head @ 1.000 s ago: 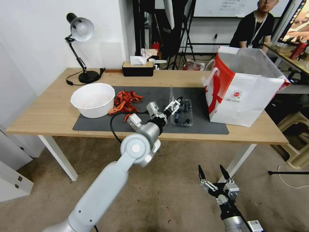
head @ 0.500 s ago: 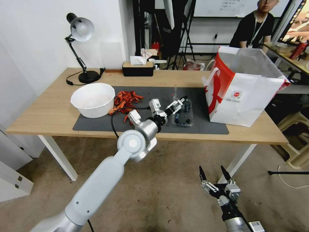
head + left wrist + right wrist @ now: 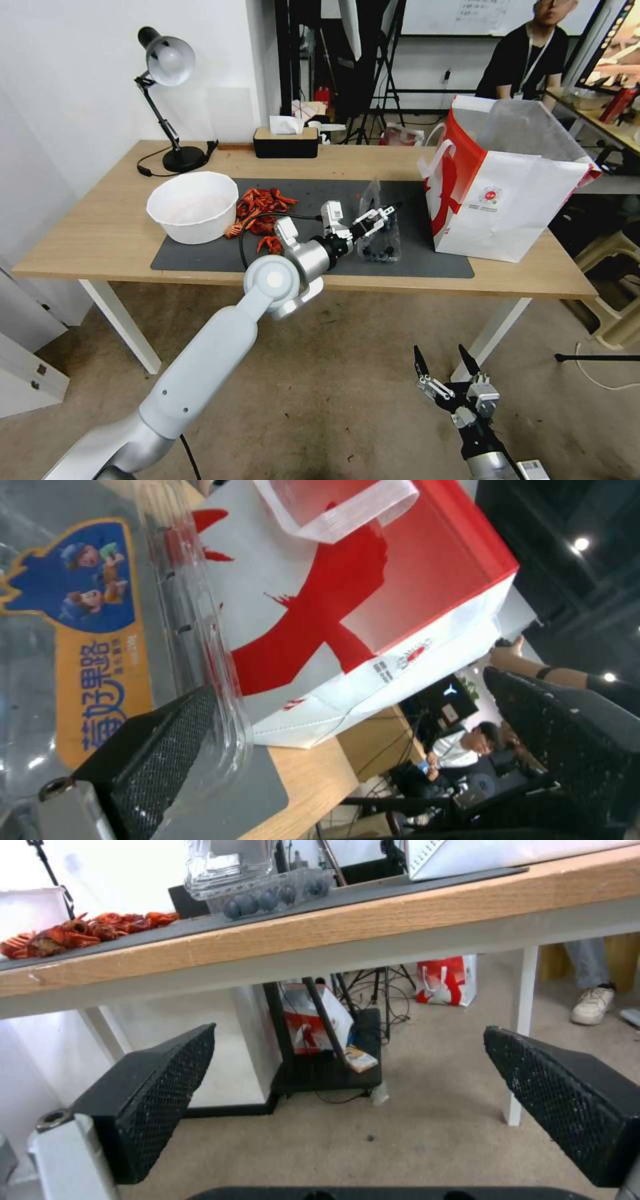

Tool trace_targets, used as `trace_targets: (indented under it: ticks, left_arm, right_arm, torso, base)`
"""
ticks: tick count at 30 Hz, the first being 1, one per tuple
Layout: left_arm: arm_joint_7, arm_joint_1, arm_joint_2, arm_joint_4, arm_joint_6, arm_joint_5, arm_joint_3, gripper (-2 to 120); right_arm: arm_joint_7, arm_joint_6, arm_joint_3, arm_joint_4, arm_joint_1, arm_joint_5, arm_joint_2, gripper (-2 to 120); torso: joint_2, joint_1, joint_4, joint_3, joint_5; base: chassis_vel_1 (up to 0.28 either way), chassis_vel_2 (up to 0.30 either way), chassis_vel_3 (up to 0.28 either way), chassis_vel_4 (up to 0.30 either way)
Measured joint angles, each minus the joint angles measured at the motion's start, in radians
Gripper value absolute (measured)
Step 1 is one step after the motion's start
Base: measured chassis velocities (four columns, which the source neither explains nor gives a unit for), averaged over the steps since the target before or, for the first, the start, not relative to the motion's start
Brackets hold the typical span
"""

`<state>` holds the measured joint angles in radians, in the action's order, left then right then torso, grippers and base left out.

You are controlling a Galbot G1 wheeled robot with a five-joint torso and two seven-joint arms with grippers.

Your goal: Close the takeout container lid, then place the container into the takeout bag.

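On the far left of the wooden bench (image 3: 100,233) sits a black lamp (image 3: 167,100). Next to it, on the dark mat (image 3: 320,193), is a big white bowl (image 3: 192,205), w/ a pile of red crayfish (image 3: 260,208) just beside it. A black tissue box (image 3: 285,141) is at the back edge.

The left arm reaches over the front of the bench to the middle of the mat. The left claw (image 3: 380,217) is at the takeout container (image 3: 381,245), a small clear box w/ dark blueberries in it. The lid (image 3: 371,195) is up and tilted, not shut. In the left wrist view the claw is wide open & holds nothing; one black finger (image 3: 157,760) is pressed against the clear lid (image 3: 100,630), right by its blue and orange label (image 3: 93,630). The other finger is well apart, w/ nothing on it.

Just right of the box stands the takeout bag (image 3: 507,193), white w/ a red side, open at the top. It is on the bench, near the box but not touching it.

Low on the right, the right claw (image 3: 445,373) hangs below the bench top, over the carpet floor (image 3: 360,387). Its 2 fingers are spread wide, nothing in them. From there you see the box (image 3: 267,890) up on the bench edge
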<state>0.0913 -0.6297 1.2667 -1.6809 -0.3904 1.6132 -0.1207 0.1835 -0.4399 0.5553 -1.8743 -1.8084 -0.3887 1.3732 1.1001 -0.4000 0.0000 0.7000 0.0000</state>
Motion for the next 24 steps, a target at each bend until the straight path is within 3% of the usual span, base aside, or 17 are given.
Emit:
trace_targets:
  ticks: [6, 8, 11, 12, 20, 22, 24]
  left_arm:
    - [0.046, 0.049, 0.017, 0.045, -0.016, 0.074, -0.019, 96]
    - [0.120, 0.075, 0.029, 0.072, -0.031, 0.126, -0.025, 86]
    - [0.144, 0.089, 0.034, 0.088, -0.032, 0.139, -0.032, 80]
    - [0.167, 0.103, 0.041, 0.104, -0.032, 0.149, -0.039, 74]
    - [0.204, 0.123, 0.060, 0.146, -0.041, 0.145, -0.065, 48]
    - [0.217, 0.127, 0.062, 0.155, -0.040, 0.135, -0.076, 35]
    - [0.219, 0.128, 0.062, 0.159, -0.040, 0.132, -0.079, 32]
  right_arm:
    - [0.002, -0.003, 0.000, 0.006, 0.001, 0.005, 0.010, 100]
    - [0.002, -0.004, -0.001, 0.006, 0.002, 0.007, 0.016, 100]
    - [0.003, -0.004, -0.002, 0.006, 0.002, 0.007, 0.018, 100]
    - [0.003, -0.004, -0.002, 0.006, 0.002, 0.007, 0.021, 100]
    - [0.012, -0.005, 0.004, -0.006, -0.003, -0.004, 0.027, 100]
    - [0.013, -0.002, 0.007, -0.022, -0.005, -0.011, 0.026, 100]
    - [0.013, -0.001, 0.008, -0.026, -0.005, -0.013, 0.026, 100]
  torso:
    - [0.000, 0.000, 0.0000, 0.000, 0.0000]
    - [0.000, 0.000, 0.0000, 0.000, 0.0000]
    - [0.000, 0.000, 0.0000, 0.000, 0.0001]
    - [0.000, 0.000, 0.0000, 0.000, 0.0001]
    - [0.000, 0.000, 0.0000, 0.000, 0.0001]
    - [0.000, 0.000, 0.0000, 0.000, 0.0000]
    - [0.000, 0.000, -0.0001, 0.000, 0.0000]
  base:
    - [0.000, 0.000, 0.000, 0.000]
    - [0.000, 0.000, 0.000, 0.000]
    - [0.000, 0.000, 0.000, 0.000]
    - [0.000, 0.000, 0.000, 0.000]
    - [0.000, 0.000, 0.000, 0.000]
    - [0.000, 0.000, 0.000, 0.000]
    - [0.000, 0.000, 0.000, 0.000]
